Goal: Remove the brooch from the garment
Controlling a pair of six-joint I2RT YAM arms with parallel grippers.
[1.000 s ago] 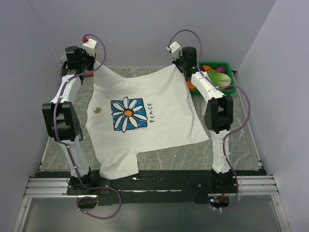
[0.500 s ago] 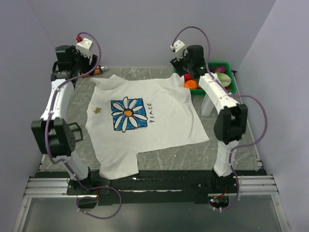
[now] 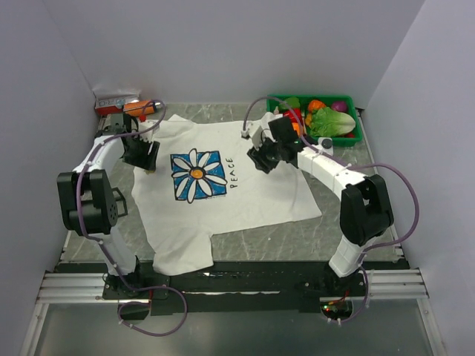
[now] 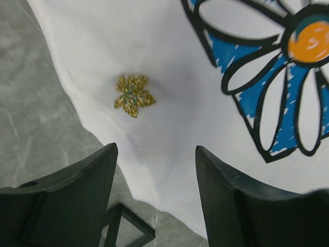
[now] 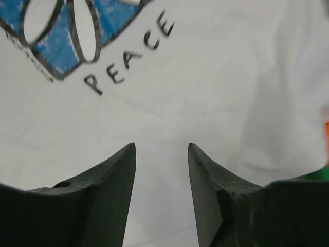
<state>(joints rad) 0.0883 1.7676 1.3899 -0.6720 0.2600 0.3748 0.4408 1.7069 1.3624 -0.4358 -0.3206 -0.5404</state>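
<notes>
Lowered now, left pincer agape by brooch — hidden overhead, right pincer agape over garment

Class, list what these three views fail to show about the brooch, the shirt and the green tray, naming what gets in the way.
- Top view: the brooch is hidden beneath the left gripper; only the left wrist view shows it.
- Left wrist view: its fastening is hidden behind the garment.
- Right wrist view: the daisy print is cut off by the top edge.
- Top view: part of the green tray is hidden beneath the right arm.
</notes>
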